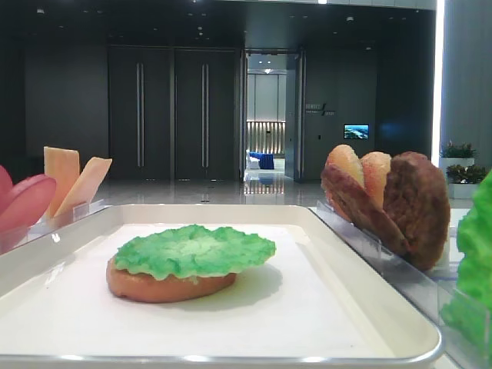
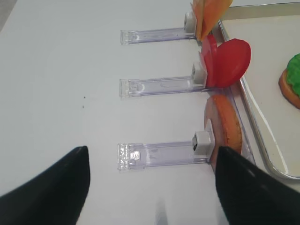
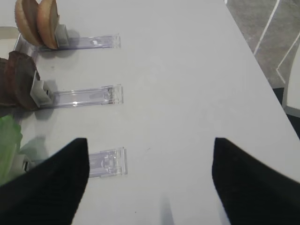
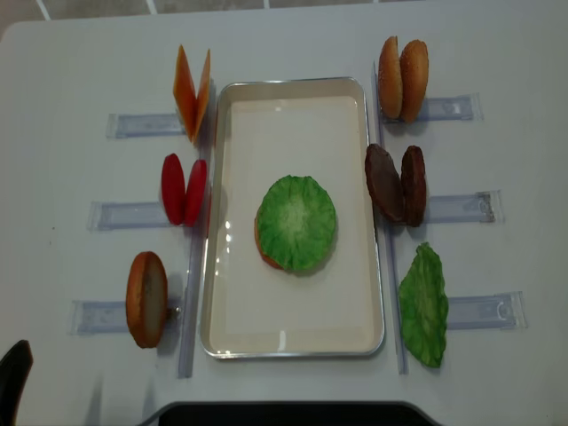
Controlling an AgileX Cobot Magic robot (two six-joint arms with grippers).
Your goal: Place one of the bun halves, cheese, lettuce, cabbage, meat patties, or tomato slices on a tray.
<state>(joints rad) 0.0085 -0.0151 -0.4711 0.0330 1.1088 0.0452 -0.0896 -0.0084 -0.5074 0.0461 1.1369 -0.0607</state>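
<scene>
We find the tray [image 4: 293, 337] at the centre of the white worktop [image 4: 497, 53], long side running away from the robot. On its liner lies one bun half [image 1: 165, 284], flat, with a lettuce leaf [image 4: 296, 222] spread over it and overhanging its edge; only an orange rim of the bun shows under the leaf from above.

Left of the tray we note three clear plastic racks [image 4: 124, 213]. The far one holds two cheese slices [image 4: 192, 91] leaning apart in a V, the middle one two tomato slices [image 4: 184, 189] upright and side by side, the near one a single bun half [image 4: 146, 298] on edge.

Right of the tray, the far rack carries two bun halves [image 4: 402, 78] on edge and touching, the middle one two meat patties [image 4: 396, 184] leaning together, and the near one a second lettuce leaf [image 4: 423, 304].

The right claw [image 3: 150, 180] hangs over bare worktop just beside the outer end of the near right rack, its jaws spread wide with nothing between them. The left claw [image 2: 152, 187] hangs likewise by the near left rack, jaws wide apart, holding nothing
</scene>
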